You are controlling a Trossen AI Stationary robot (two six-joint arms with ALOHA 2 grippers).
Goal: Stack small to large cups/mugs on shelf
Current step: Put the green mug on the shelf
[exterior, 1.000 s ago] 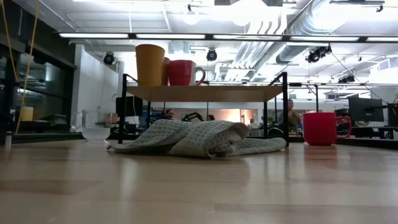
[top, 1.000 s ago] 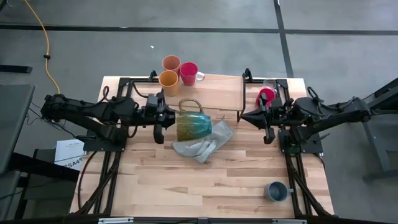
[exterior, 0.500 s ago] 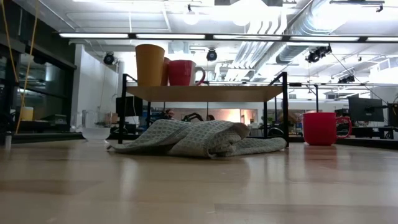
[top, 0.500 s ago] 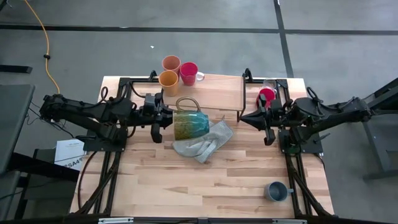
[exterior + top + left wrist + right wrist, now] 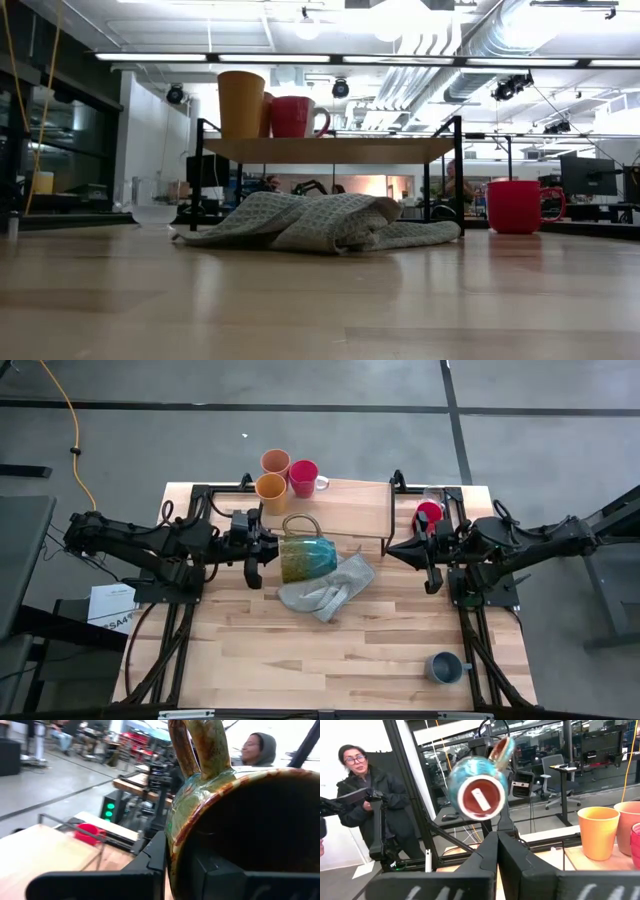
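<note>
A: Bench (image 5: 300, 650) first. What does it carry?

B: The shelf (image 5: 345, 510) stands along the far edge, near the middle. A grey cloth (image 5: 325, 588) lies crumpled just in front of the shelf.

A: The large mug?

B: A green-blue glazed mug (image 5: 307, 558), biggest vessel in view, is off the bench, lying sideways with its mouth toward the left arm. The left gripper (image 5: 262, 550) is clamped on its rim, one finger inside, as the left wrist view shows. It hangs over the cloth's far-left part, just in front of the shelf's left half. Judgement: carried by the rim so the base can be set down flat once turned upright.

A: What is already on the shelf?

B: At its left end, a yellow-orange tumbler (image 5: 271, 487) and a red mug (image 5: 304, 477), touching or nearly so. A peach tumbler (image 5: 275, 462) sits just beyond them at the far left corner. They are bunched at one end, probably to leave the rest of the board free for the bigger pieces.

A: Elsewhere?

B: A second red mug (image 5: 428, 515) stands on the bench by the shelf's right end, and a grey-blue mug (image 5: 444, 667) near the front right corner. Neither is shelved yet.

A: Right arm?

B: The right gripper (image 5: 397, 547) waits off the shelf's right end, fingers pressed together, empty.
</note>
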